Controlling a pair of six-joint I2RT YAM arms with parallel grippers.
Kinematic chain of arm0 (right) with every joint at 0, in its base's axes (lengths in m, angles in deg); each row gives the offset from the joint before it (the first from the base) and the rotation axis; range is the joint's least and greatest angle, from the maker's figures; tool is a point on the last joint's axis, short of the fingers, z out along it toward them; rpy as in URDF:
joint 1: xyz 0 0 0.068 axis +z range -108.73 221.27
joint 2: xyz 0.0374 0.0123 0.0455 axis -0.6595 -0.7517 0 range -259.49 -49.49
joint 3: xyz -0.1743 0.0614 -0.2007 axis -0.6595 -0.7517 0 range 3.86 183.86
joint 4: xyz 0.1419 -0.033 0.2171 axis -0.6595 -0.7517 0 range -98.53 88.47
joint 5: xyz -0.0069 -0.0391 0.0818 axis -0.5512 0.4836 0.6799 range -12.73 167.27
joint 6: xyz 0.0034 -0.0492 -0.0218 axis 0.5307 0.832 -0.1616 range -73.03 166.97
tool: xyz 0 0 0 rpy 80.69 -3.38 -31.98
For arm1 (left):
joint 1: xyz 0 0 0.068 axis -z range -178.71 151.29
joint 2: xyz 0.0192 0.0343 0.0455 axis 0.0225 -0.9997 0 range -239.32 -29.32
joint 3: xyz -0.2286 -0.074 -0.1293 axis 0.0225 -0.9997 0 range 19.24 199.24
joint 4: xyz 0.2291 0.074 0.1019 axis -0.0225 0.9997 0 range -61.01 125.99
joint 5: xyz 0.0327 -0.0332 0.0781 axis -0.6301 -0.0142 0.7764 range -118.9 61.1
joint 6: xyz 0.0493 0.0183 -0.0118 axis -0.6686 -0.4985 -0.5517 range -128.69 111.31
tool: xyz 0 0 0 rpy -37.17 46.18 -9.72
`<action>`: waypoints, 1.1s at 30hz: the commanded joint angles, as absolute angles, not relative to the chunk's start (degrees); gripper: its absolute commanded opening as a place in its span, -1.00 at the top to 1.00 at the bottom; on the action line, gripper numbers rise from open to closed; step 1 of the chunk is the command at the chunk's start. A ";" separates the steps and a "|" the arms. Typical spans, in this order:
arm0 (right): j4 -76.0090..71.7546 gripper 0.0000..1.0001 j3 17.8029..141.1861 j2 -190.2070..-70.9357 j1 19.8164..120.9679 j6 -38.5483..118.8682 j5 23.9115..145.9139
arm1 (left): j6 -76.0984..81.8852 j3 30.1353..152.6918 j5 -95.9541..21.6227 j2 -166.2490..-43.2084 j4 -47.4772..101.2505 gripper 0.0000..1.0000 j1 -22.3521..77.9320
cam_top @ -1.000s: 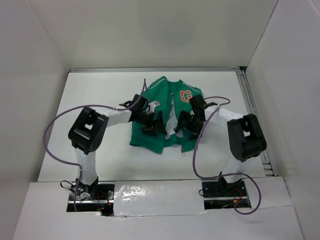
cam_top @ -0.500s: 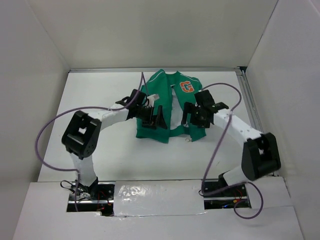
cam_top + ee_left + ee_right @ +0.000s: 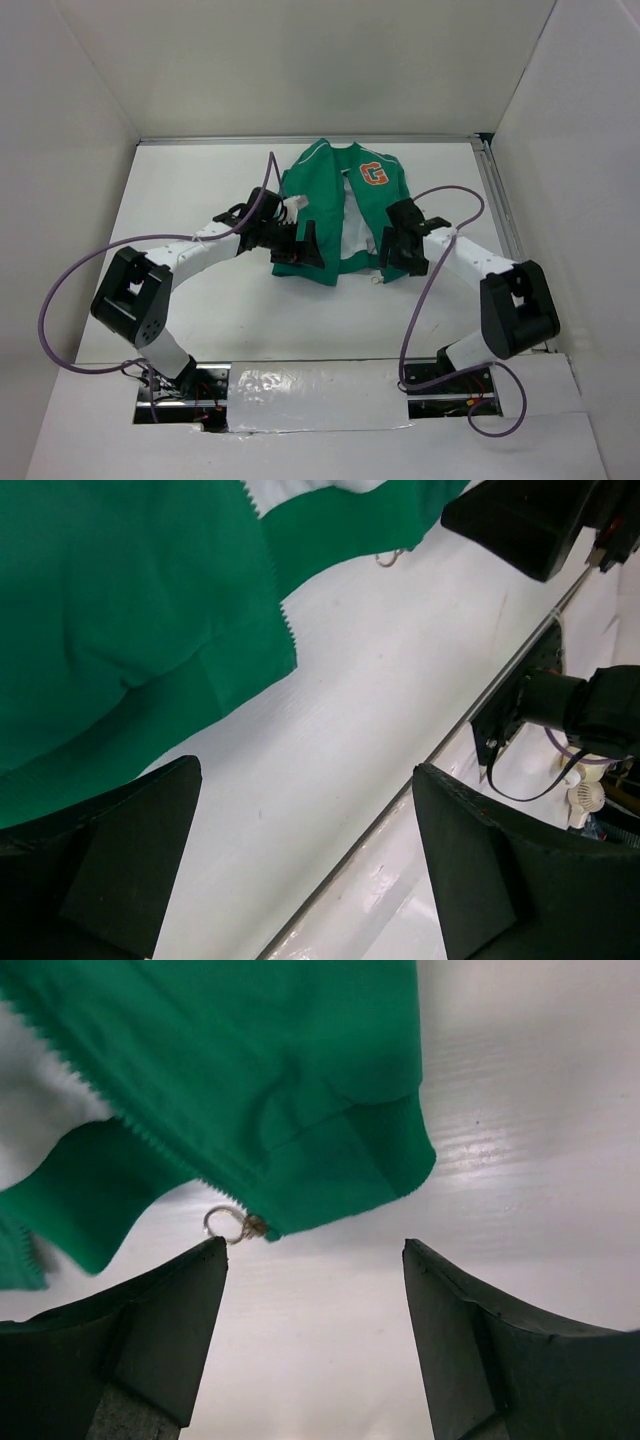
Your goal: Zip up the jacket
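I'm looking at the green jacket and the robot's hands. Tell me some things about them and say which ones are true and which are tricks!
1. The jacket is zipped all the way up. False: its front lies open and the pale lining shows.
2. An orange G sits on the jacket's chest. True.
3. The right gripper is pinching the zipper ring. False: the ring lies loose on the table, and the jaws are apart with nothing between them.
4. The left gripper is open and holds nothing. True.
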State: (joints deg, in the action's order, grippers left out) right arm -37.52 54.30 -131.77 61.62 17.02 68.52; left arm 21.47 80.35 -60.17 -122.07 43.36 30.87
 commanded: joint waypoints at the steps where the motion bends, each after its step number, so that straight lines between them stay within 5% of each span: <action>1: -37.30 -0.55 58.08 -136.31 62.27 17.79 64.71 | 20.85 80.50 -59.76 -120.90 43.32 -0.99 31.00; 15: -37.74 -0.49 61.25 -147.05 65.25 22.10 64.44 | 19.70 81.21 -58.35 -123.72 43.49 -0.99 31.00; 26: -35.29 -0.59 58.70 -136.42 69.04 23.86 62.59 | 18.82 81.38 -58.61 -124.24 42.79 -0.99 31.00; 33: -36.25 -0.57 61.25 -143.00 68.42 25.18 62.33 | 18.65 81.38 -57.99 -124.68 42.61 -0.99 31.00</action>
